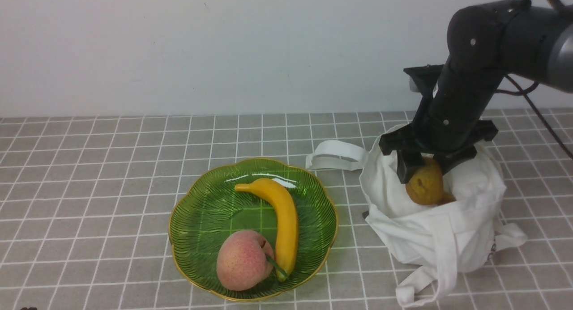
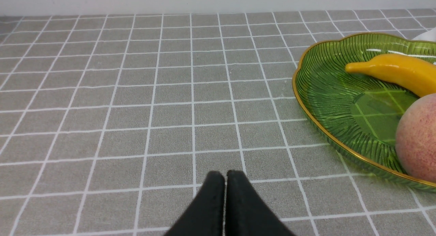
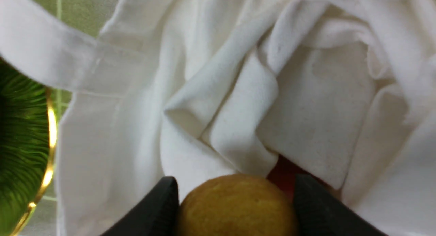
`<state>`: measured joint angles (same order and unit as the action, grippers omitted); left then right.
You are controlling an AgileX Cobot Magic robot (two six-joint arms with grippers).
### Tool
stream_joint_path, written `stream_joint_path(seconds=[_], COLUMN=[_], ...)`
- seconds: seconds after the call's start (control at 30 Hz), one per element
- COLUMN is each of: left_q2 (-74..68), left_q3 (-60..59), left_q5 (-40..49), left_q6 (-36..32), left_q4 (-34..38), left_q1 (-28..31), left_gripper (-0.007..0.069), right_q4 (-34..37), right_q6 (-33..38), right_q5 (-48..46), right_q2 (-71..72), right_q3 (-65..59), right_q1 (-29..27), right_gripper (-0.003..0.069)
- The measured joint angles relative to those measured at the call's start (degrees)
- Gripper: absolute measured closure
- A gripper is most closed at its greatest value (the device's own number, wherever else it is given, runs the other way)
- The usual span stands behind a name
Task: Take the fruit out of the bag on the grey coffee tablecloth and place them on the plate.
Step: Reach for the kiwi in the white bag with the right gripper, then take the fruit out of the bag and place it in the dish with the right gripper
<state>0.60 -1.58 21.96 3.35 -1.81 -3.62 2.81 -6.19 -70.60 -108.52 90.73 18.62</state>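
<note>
Item, one right gripper (image 1: 423, 167), reached into the mouth of the white cloth bag (image 1: 470, 236), its fingers pinching a brownish-orange fruit (image 1: 425, 187), one on each side. Item, the fruit itself: within the bag's opening, white folds around it, something dark red (image 3: 284, 174) showing beside it in the right wrist view, perhaps another piece. Item, one green plate (image 1: 203, 234) with a wavy gold rim, set on the grey tablecloth (image 1: 107, 211) to the left of the bag, bearing a yellow banana (image 1: 286, 220) and a pink peach (image 1: 243, 261), the banana curving along the peach's right side. Item, one left gripper (image 2: 218, 185), over the cloth on the near side, well apart from the bag, its fingertips drawn together with nothing between them. Step in hand, as I judge it: the taking of a further fruit from the bag, two being already delivered. Next move called for: a straight lift until the fruit is well above the bag's lip, then a carry leftward to the bare green at the plate's left side, a low lowering and a gentle release. Noted hazards: the soft cloth or a strap might catch and come along, and a round fruit let go high could roll against the peach.
</note>
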Motion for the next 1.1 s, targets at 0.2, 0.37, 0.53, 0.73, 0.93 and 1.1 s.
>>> stream_joint_path(seconds=[0.2, 0.37, 0.53, 0.73, 0.93, 1.1], left_q2=[0.0, 0.0, 0.0, 0.0, 0.0, 0.0], left_q3=[0.0, 0.0, 0.0, 0.0, 0.0, 0.0], left_q5=[0.0, 0.0, 0.0, 0.0, 0.0, 0.0], left_q6=[0.0, 0.0, 0.0, 0.0, 0.0, 0.0], left_q4=[0.0, 0.0, 0.0, 0.0, 0.0, 0.0], left_q1=[0.0, 0.0, 0.0, 0.0, 0.0, 0.0], left_gripper=[0.0632, 0.0632, 0.0632, 0.0632, 0.0632, 0.0632], right_q4=[2.78, 11.45, 19.79, 18.94, 13.77, 13.08], right_q6=[0.74, 4.6, 9.18, 10.07, 10.12, 10.07], right_q5=[0.59, 3.83, 6.76, 12.93, 16.23, 17.01], right_q2=[7.98, 11.98, 10.63, 2.22, -5.51, -8.58], right_q3=[0.0, 0.11, 0.11, 0.11, 0.11, 0.11], right_q1=[0.0, 0.33, 4.4, 12.22, 14.26, 14.26], right_gripper=[0.027, 0.027, 0.027, 0.027, 0.027, 0.0233])
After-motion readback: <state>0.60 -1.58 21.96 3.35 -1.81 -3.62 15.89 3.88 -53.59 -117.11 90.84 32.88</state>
